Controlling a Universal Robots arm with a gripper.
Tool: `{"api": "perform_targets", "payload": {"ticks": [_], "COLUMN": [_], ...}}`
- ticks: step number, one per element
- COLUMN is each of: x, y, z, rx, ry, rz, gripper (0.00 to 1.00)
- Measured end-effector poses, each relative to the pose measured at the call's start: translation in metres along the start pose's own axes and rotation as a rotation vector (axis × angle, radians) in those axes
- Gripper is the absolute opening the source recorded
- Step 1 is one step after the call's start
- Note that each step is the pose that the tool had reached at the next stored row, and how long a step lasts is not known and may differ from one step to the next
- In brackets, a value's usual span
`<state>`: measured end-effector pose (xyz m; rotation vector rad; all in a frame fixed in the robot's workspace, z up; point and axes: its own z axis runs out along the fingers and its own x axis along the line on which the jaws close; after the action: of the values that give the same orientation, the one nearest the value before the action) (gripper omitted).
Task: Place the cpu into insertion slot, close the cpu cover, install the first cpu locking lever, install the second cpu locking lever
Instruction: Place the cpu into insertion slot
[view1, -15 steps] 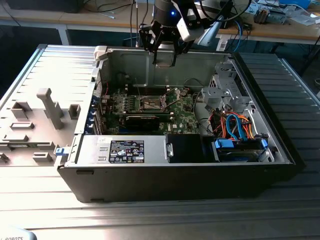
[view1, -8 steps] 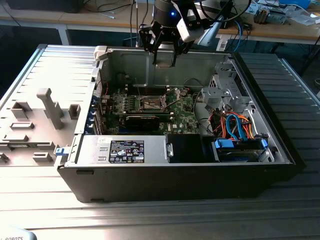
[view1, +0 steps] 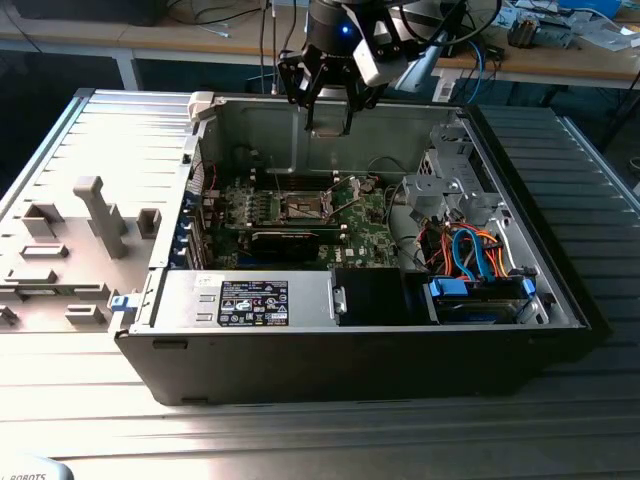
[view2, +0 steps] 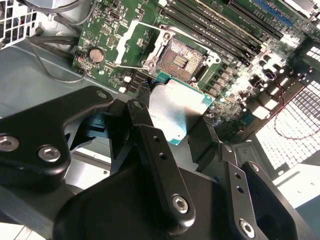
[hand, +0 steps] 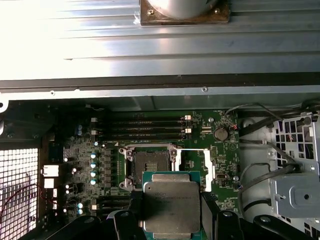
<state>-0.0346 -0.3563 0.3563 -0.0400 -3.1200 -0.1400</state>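
Note:
My gripper (view1: 328, 118) hangs above the open computer case, near its back wall, shut on the cpu. In both wrist views the cpu (view2: 176, 111) (hand: 171, 201) is a flat silver-grey square clamped by its edges between the black fingers (view2: 150, 145). Below it lies the insertion slot (view1: 303, 207) (view2: 182, 60) (hand: 151, 162), a dark square socket with a silver rim on the green board, empty. The cpu cover (view2: 127, 37) is swung open beside the socket. The cpu is well above the socket and apart from it.
A grey drive cage (view1: 455, 180) and blue and orange cables (view1: 480, 255) fill the case at the exterior view's right. A labelled metal box (view1: 255, 300) sits in front. Memory slots (hand: 140, 129) run behind the socket. Grey fixtures (view1: 95, 210) stand on the table outside the case.

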Motion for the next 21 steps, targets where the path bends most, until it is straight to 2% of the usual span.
{"api": "perform_targets", "payload": {"ticks": [3,21], "x": [-0.0001,-0.0001], "y": [-0.0002,-0.0006], "z": [0.0025,0.0071], "rx": [0.0000,0.0000], "ry": [0.0001,0.0000], "rz": [0.000,0.000], "gripper": [0.54,0.54]}}
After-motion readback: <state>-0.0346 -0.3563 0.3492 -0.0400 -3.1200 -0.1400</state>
